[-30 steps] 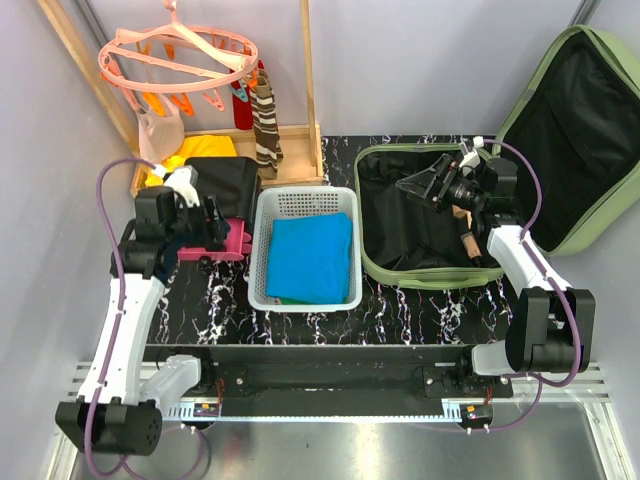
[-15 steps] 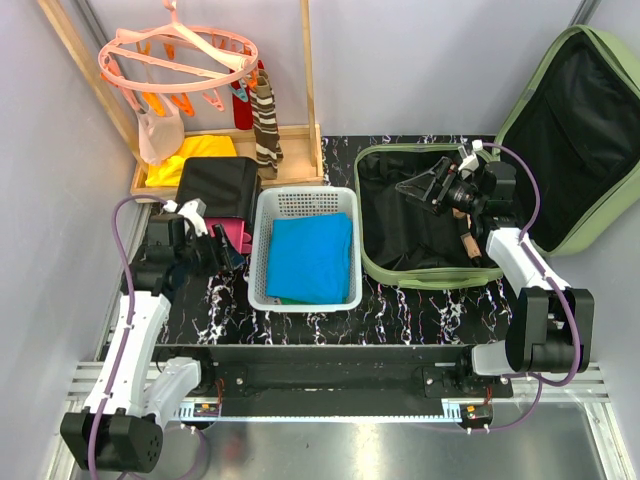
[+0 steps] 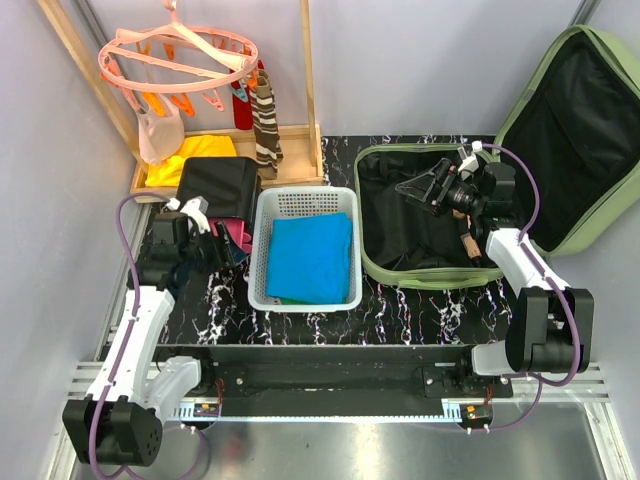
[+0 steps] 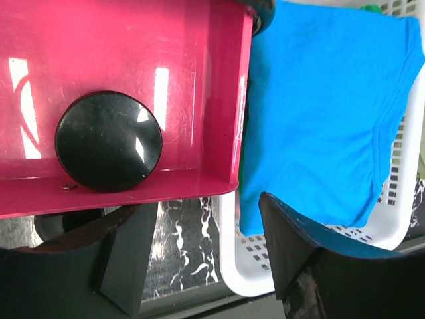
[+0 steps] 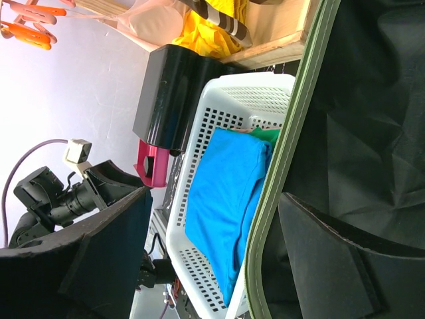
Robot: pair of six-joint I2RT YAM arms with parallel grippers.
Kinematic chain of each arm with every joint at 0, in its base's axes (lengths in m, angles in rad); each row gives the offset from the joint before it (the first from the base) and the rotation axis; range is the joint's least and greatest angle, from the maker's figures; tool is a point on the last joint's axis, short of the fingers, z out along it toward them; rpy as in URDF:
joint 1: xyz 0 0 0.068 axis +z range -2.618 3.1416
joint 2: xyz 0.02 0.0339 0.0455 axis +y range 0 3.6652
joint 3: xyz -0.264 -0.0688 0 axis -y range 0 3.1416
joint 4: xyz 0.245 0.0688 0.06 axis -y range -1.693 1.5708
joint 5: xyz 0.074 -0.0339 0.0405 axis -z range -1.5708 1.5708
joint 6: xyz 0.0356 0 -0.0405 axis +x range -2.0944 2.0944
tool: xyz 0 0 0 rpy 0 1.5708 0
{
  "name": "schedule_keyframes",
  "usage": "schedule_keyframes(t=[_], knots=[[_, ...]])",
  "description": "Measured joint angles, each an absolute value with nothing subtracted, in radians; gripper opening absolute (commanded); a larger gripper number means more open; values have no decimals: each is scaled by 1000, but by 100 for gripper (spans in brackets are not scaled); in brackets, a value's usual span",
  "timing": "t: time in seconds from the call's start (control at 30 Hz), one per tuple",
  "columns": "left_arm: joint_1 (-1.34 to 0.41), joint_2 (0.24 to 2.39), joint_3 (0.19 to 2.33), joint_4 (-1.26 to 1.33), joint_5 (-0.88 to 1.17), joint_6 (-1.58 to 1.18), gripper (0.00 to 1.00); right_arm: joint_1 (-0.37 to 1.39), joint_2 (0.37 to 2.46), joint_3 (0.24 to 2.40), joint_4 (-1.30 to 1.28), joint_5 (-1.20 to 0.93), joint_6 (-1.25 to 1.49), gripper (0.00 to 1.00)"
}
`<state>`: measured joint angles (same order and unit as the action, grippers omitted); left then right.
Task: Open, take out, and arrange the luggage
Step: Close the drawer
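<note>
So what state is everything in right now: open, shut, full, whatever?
luggage: open, lid leaning back.
white basket: holds a folded blue cloth.
left gripper: open, holding nothing, beside a pink tray.
right gripper: open, holding nothing, over the luggage.
round pink hanger: hanging at the wooden rack.

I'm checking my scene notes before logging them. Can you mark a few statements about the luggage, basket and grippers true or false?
1. The luggage lies open. True.
2. The white basket is empty. False: a blue cloth lies in it.
3. The right gripper hangs open over the luggage. True.
4. The left gripper holds the blue cloth. False: it is open, by a pink plastic item.
</note>
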<state>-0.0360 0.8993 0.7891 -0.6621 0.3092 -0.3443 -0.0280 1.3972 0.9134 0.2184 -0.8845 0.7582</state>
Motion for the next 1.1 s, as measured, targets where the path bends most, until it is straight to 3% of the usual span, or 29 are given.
schedule_keyframes(t=[1.1], knots=[[-36, 1011, 772, -422, 248, -314, 67, -28, 1397, 912, 219, -884, 754, 86]])
